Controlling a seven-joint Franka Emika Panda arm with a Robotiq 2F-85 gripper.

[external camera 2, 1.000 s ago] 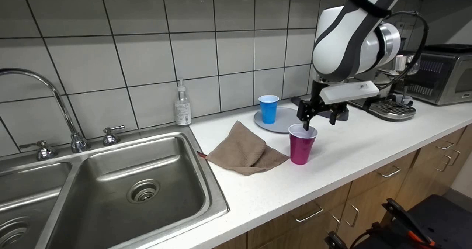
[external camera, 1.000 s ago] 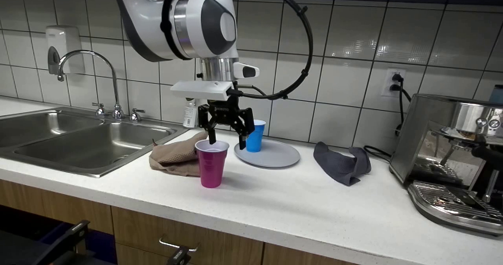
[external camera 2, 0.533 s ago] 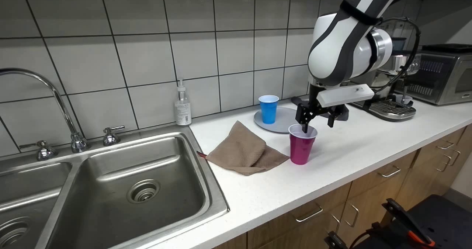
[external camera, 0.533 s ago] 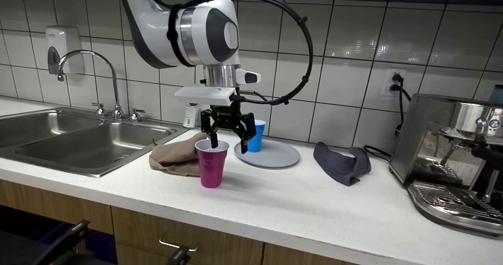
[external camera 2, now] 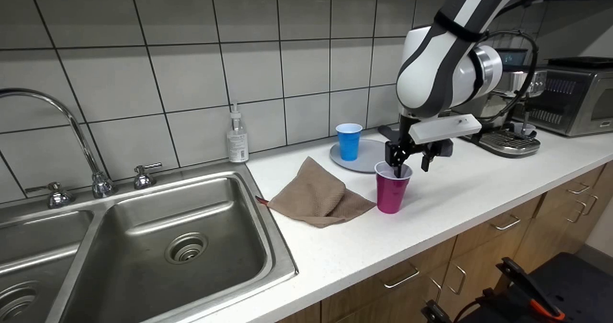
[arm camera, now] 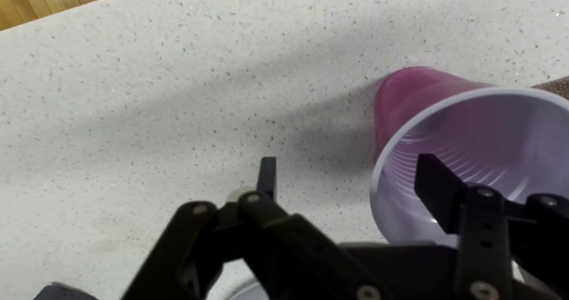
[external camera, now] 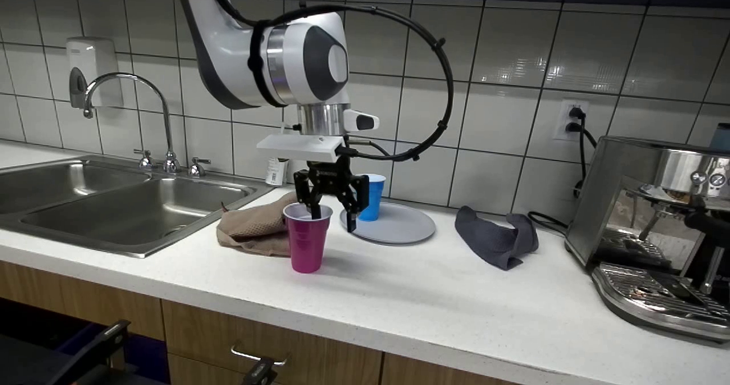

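A magenta cup (external camera: 308,245) with a white inside stands upright on the counter. My gripper (external camera: 333,219) points down over it, its jaws apart. In the wrist view one finger (arm camera: 438,189) reaches inside the cup's mouth, while the opposite finger (arm camera: 267,175) is outside, above bare counter. The cup wall (arm camera: 378,184) lies between the two fingers, and neither visibly presses on it. Behind the gripper, a blue cup (external camera 2: 349,143) sits on a grey plate (external camera 2: 366,162). A brown cloth (external camera 2: 316,194) lies close beside the magenta cup.
A steel double sink (external camera 2: 172,284) with a faucet (external camera: 165,122) is on one side. A soap bottle (external camera 2: 237,141) stands near the tiled wall. Toward the opposite end are a dark grey cloth (external camera: 496,239) and an espresso machine (external camera: 656,231). The counter's front edge (external camera: 319,319) runs above wooden drawers.
The gripper has come down, and one finger has sunk from above the magenta cup's rim into its mouth. The jaws have drawn slightly closer together. The cup has stayed in place.
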